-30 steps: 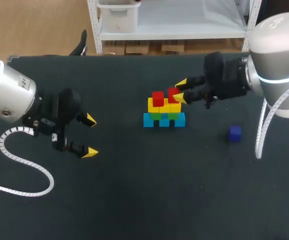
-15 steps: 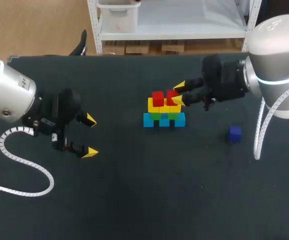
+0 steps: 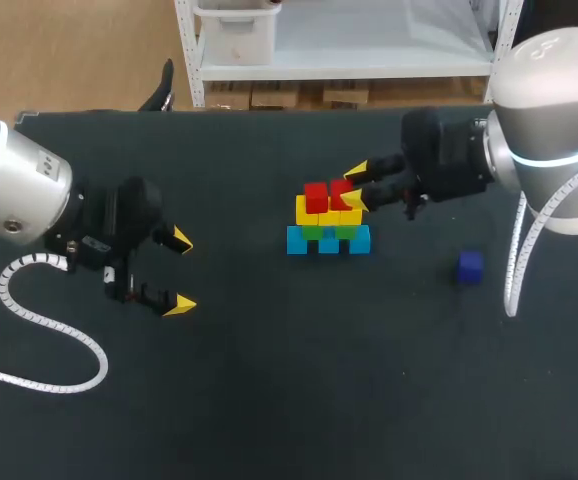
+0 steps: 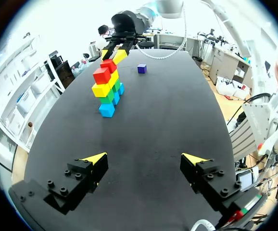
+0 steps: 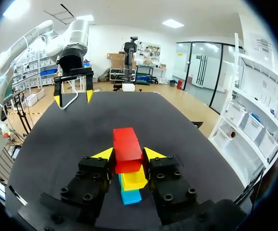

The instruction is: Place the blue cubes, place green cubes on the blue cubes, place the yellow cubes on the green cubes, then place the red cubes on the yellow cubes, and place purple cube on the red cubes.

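right claw [image 3: 354,187]: pinching the second red cube [image 3: 340,190] from two sides. in the right wrist view i saw both yellow tips against its flanks.
change over the last second: the right claw shifted a little toward the middle of the stack and slightly down, and the cube went with it. the finger spacing looked unchanged.
second red cube position: at the top of the stack, over the right part of the yellow cubes [image 3: 307,212] and just beside the first red cube [image 3: 316,197]. i could not tell whether it already bore on the yellow layer.
stack below: blue cubes [image 3: 297,241] on the tabletop [image 3: 269,380], green cubes [image 3: 314,232] on them, yellow on green.
left claw [image 3: 180,271]: spread wide and empty, hovering well apart from the stack on my left side. i noted no movement.
purple cube [image 3: 470,265]: lay alone on the tabletop to the right of the stack, untouched.
meaning for the task: i judged the red layer nearly complete. releasing this cube and placing the purple cube remained.
risk: i judged that releasing the cube off-square could nudge its neighbour.
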Controlling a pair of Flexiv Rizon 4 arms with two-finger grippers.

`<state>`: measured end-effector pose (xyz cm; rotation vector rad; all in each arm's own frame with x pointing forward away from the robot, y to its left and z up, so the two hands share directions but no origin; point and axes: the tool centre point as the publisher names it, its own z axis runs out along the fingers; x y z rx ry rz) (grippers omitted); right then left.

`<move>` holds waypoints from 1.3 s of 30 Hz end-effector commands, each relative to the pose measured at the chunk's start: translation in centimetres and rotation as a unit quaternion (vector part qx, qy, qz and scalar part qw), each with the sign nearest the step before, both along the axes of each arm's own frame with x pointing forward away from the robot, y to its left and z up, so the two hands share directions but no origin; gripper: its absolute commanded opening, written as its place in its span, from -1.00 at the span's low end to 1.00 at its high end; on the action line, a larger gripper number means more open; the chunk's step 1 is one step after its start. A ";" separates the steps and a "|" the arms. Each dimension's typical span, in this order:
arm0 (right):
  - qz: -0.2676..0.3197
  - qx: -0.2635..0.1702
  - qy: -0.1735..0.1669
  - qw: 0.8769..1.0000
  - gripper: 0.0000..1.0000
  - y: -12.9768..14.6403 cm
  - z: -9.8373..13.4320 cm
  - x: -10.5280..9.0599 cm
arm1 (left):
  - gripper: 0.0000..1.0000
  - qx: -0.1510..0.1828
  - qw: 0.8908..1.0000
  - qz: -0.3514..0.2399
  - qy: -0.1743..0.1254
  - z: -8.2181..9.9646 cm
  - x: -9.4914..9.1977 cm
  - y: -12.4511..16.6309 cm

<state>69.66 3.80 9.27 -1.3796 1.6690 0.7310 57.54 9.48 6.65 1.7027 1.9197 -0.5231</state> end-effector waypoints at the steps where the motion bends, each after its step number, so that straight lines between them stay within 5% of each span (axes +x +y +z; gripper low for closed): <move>1: 0.001 0.000 0.002 1.000 -1.00 0.1 -0.1 0.2 | 1.00 -0.003 1.000 -0.001 -0.002 -0.1 -0.1 0.2; 29: -0.001 -0.003 0.011 1.000 -1.00 0.2 -0.6 0.5 | 1.00 -0.003 1.000 -0.001 -0.002 -0.1 -0.1 0.2; 39: -0.001 -0.003 0.012 1.000 -0.78 0.2 -0.6 0.6 | 1.00 -0.003 1.000 -0.001 -0.002 -0.1 -0.1 0.2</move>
